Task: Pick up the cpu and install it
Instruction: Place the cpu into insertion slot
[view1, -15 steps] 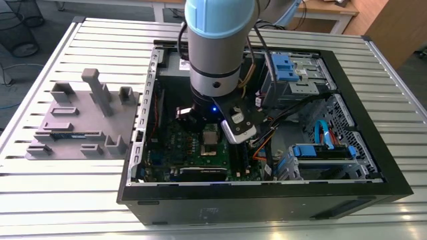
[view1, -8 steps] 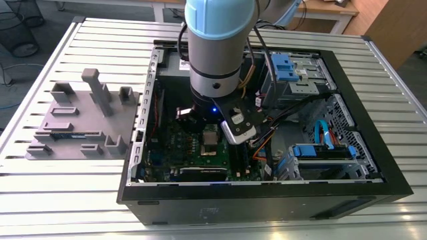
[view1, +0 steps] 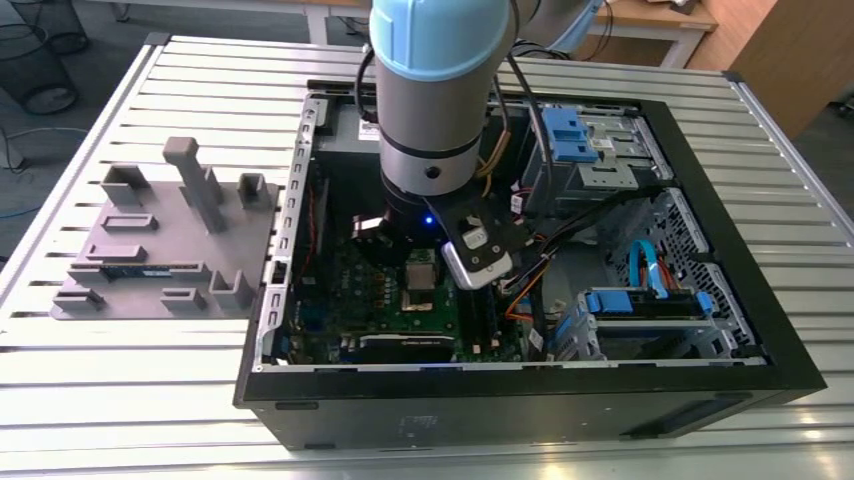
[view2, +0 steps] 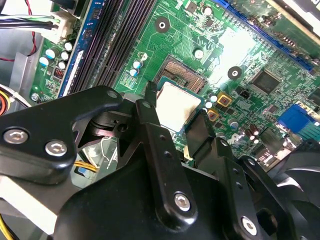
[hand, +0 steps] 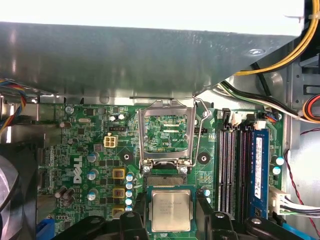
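The cpu (hand: 171, 210) is held gripped between the fingers of the pincer (hand: 171, 214), just over the open socket (view2: 185, 75) inside the computer case (view1: 534, 405). The retaining frame (hand: 143, 135) is raised. Pick-up appears done; the chip is not yet seated.

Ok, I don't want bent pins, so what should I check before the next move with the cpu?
1. Socket frame swung open: ok.
2. Lever released: ok.
3. cpu gripped between the end effector fingers: ok.
4. cpu lined up over the socket: cannot tell; a strip of socket shows past one edge.
5. cpu seated flat: not yet.
6. Memory stick clear of the fingers: ok.
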